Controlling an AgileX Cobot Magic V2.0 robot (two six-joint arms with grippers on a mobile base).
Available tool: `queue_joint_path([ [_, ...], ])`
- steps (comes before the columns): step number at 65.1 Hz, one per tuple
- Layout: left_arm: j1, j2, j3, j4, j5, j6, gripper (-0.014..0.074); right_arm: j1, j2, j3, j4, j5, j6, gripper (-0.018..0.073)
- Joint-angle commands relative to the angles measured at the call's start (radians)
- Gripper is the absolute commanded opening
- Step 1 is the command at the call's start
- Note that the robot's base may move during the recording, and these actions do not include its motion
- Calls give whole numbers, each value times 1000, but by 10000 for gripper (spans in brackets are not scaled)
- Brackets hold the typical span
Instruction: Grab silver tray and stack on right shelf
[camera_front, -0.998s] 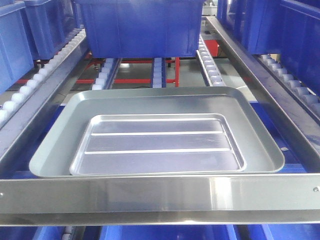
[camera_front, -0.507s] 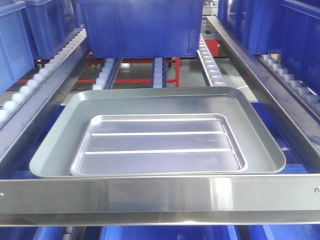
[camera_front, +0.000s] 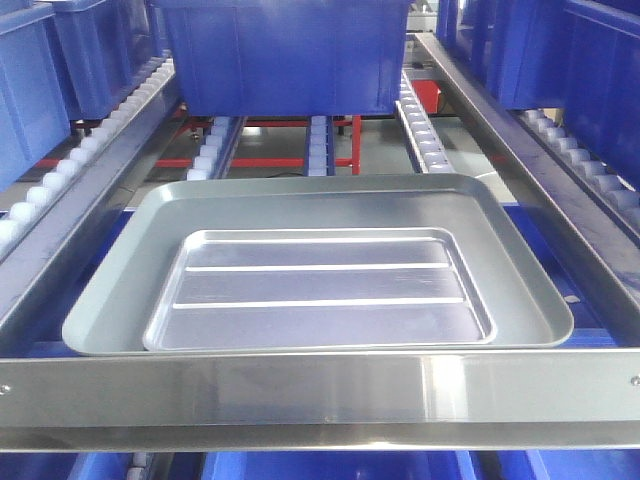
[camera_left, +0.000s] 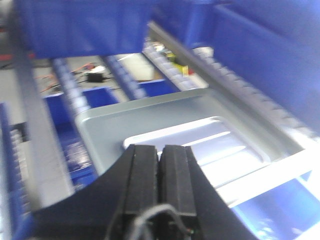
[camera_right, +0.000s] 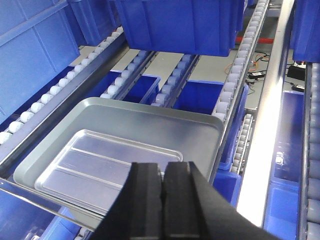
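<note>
Silver tray (camera_right: 107, 167) lies in the grey tray (camera_right: 165, 127), beyond both closed, empty hands (camera_right: 162, 187) (camera_left: 160, 170).

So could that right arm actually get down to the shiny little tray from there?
Probably yes: nothing covers the silver tray, lying open inside the grey tray. The right gripper hovers above, shut, so it must open first.
</note>
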Motion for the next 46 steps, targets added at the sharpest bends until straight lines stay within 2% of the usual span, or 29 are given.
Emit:
queue_joint_path([
  [1,76,4,-6,-18,-87,9,-94,-8,8,-27,-22,-88,-10,56],
  [17,335,-133,146,-21,-144,9,-94,-8,8,-27,-22,-88,-10,56],
  [24,416,-150,233,-29,-246,9,-94,-8,8,-27,-22,-88,-10,56],
  [30,453,-150,331,-29,-409,9,-94,-8,8,-27,-22,-87,-10,56],
  [31,457,-150,334,-29,-414,9,-94,-8,8,-27,-22,-87,-10,56],
  [33,464,-150,322,-29,-348,9,-94,-8,8,-27,-22,-87,-10,56],
  [46,468,-152,328,-29,-364,9,-94,-8,8,-27,-22,-88,-10,56],
])
